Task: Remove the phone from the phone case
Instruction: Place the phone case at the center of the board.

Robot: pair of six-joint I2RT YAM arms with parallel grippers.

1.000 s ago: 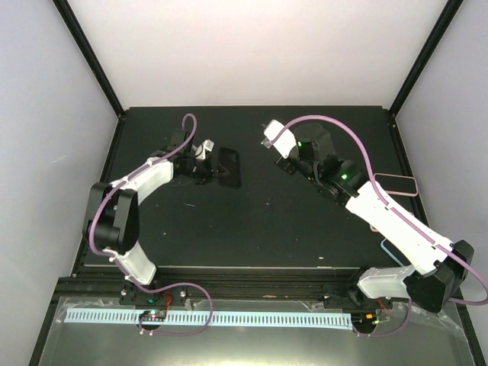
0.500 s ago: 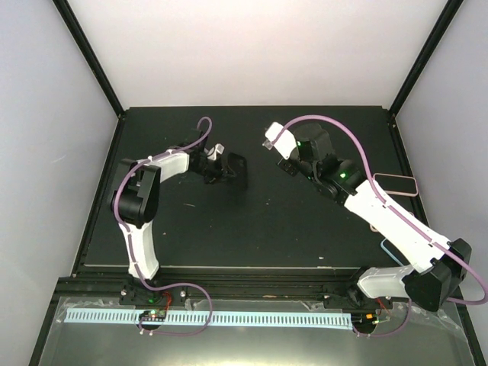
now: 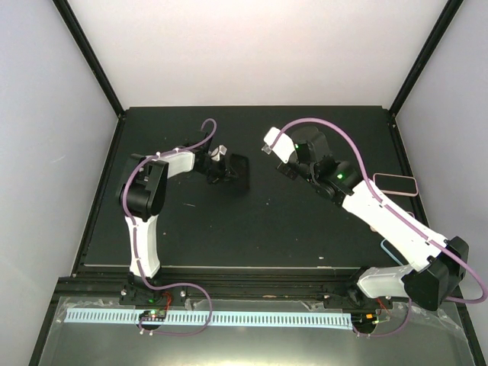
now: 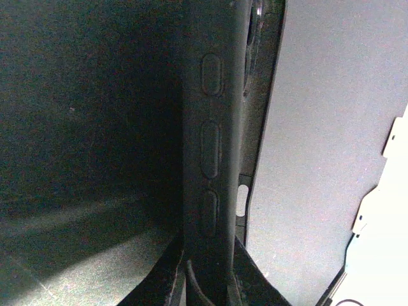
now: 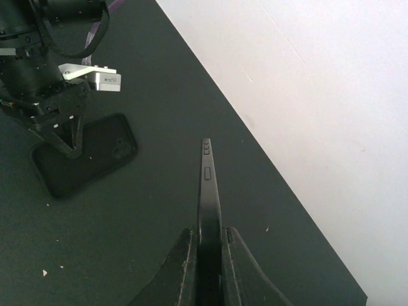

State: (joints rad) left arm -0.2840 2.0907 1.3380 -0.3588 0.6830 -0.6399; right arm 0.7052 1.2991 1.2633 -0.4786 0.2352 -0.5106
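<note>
Lower end of phone [image 5: 207, 185] lost between fingers [image 5: 182, 268]

Black phone case [image 4: 210, 146] edge pinched in end effector [image 4: 207, 271].

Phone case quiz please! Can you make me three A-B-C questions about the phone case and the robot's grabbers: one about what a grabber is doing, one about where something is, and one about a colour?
1. What is the right gripper doing?
A. It is shut on the phone
B. It is wide open and empty
C. It is out of sight

2. Where is the phone case?
A. In the right gripper
B. Wrapped around the phone
C. Pinched by the left gripper

3. What colour is the phone case?
A. Pink
B. Black
C. Yellow

Answers:
1. A, because the right wrist view shows the thin phone standing edge-on between that gripper's two fingers.
2. C, because the left gripper's fingers clamp one end of the case, well apart from the phone.
3. B, because the case looks black in both wrist views.
</note>
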